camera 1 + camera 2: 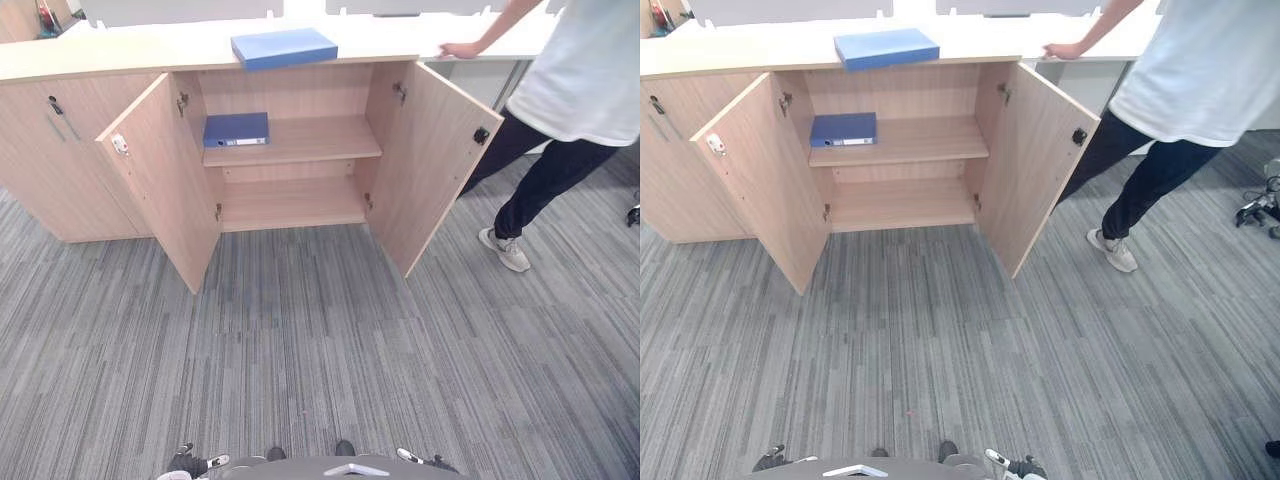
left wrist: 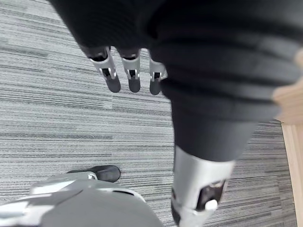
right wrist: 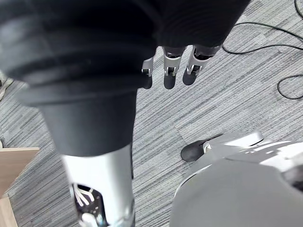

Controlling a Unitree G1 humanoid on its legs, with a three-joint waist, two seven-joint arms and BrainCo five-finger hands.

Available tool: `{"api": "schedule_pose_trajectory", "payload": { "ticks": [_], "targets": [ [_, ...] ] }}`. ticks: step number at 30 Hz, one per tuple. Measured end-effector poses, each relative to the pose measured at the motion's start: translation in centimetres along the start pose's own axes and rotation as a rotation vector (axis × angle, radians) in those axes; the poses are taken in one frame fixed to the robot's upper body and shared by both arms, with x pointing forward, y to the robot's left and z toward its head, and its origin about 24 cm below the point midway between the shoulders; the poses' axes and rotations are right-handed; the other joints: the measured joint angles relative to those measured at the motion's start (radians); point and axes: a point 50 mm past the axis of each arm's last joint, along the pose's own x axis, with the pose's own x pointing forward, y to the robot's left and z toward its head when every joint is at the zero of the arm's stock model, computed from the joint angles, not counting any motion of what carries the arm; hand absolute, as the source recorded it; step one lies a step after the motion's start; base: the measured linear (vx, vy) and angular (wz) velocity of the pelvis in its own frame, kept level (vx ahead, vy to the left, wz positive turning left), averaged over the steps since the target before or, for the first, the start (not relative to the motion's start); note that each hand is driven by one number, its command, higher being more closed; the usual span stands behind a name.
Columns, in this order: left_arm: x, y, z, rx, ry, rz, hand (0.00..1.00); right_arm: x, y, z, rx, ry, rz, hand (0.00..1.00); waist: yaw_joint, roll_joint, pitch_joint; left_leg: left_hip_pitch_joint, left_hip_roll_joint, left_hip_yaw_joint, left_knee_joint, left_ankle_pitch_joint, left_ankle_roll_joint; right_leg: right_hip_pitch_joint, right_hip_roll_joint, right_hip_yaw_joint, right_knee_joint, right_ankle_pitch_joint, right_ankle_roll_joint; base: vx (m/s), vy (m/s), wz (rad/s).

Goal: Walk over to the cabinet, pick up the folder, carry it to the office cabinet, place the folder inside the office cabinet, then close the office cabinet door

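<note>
A flat blue folder (image 1: pixel 284 47) lies on the top of the wooden cabinet (image 1: pixel 120 55), straight ahead and across a stretch of carpet from me. Both cabinet doors stand wide open, the left door (image 1: pixel 165 185) and the right door (image 1: pixel 432 160) swung out toward me. Inside, a darker blue binder (image 1: pixel 236 130) lies at the left end of the upper shelf (image 1: pixel 315 140), and the lower shelf is bare. My left hand (image 2: pixel 112 78) and right hand (image 3: pixel 170 73) hang at my sides over the carpet, fingers straight and holding nothing.
A person (image 1: pixel 575 90) in a white shirt and dark trousers stands just right of the open right door, one hand resting on the white desktop beside the cabinet. A closed cabinet section (image 1: pixel 50 160) adjoins on the left. Grey striped carpet (image 1: pixel 320 360) stretches between me and the cabinet.
</note>
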Motion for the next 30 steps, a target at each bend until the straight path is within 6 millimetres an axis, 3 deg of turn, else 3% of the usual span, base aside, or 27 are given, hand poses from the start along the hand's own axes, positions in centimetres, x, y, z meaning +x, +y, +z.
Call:
{"api": "schedule_pose_trajectory", "payload": {
  "ticks": [7,20,30],
  "targets": [
    [0.1,-0.1,0.5,-0.001,-0.019,0.000,0.00,0.1,2.0,1.1,0.013,-0.028,0.040,0.00,0.001,-0.007,0.008,0.030,-0.002,0.001,-0.016,-0.003,-0.006,0.028,-0.001,-0.008,-0.012,-0.005,0.008,0.01,-0.002,0.00],
    [0.1,-0.4,0.5,-0.002,-0.018,-0.005,0.00,0.1,2.3,1.3,-0.015,-0.034,0.047,0.00,0.007,-0.010,0.010,0.053,-0.005,0.007,-0.072,0.026,-0.005,0.028,0.000,-0.011,-0.025,-0.004,0.013,-0.05,-0.017,0.00],
    [0.2,0.0,1.2,0.013,-0.038,0.002,0.00,0.1,3.3,2.2,-0.169,-0.076,0.059,0.00,0.021,-0.026,0.020,0.012,-0.004,0.035,-0.063,0.009,-0.002,-0.016,0.001,0.018,-0.028,0.002,0.009,0.01,-0.005,-0.07]
  ]
}}
